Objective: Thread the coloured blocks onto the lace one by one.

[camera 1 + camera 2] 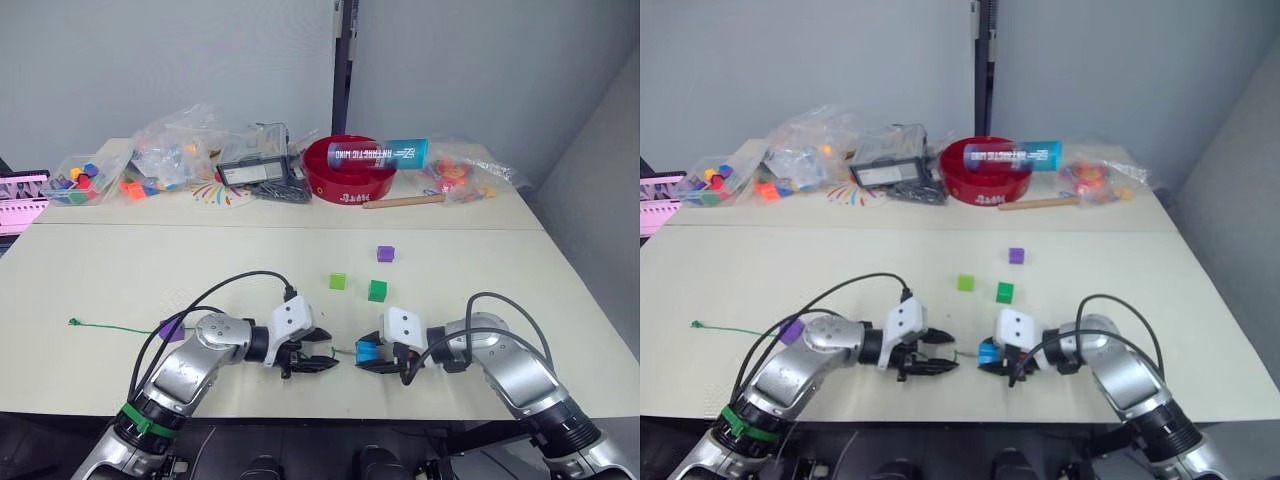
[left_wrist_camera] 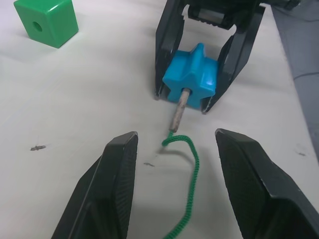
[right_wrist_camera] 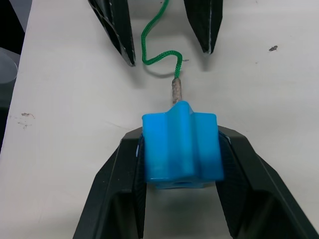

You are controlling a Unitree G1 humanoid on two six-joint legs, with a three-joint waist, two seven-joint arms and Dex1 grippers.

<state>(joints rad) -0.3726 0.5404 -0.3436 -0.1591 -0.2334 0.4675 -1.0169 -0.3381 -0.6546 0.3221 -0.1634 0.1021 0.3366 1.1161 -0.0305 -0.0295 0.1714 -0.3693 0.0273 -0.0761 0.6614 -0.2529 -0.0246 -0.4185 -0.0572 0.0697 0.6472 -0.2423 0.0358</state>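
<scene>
My right gripper [image 1: 368,356] is shut on a sky blue block [image 3: 180,147] low over the table's front edge. The lace's pale stiff tip [image 2: 178,115] sits in the block's hole. The green lace [image 2: 189,164] curls back between the fingers of my open left gripper [image 1: 322,361], which holds nothing. It trails on to a loose end [image 1: 75,322] at the far left. A light green block [image 1: 338,282], a darker green block [image 1: 377,290] and a purple block [image 1: 385,254] lie mid-table. Another purple block [image 1: 172,330] lies beside my left arm.
Along the back edge stand a red bowl [image 1: 350,170] with a blue tube [image 1: 378,153] across it, clear bags of toy pieces [image 1: 175,150], a tub of coloured pieces [image 1: 80,180] and a wooden stick [image 1: 405,201].
</scene>
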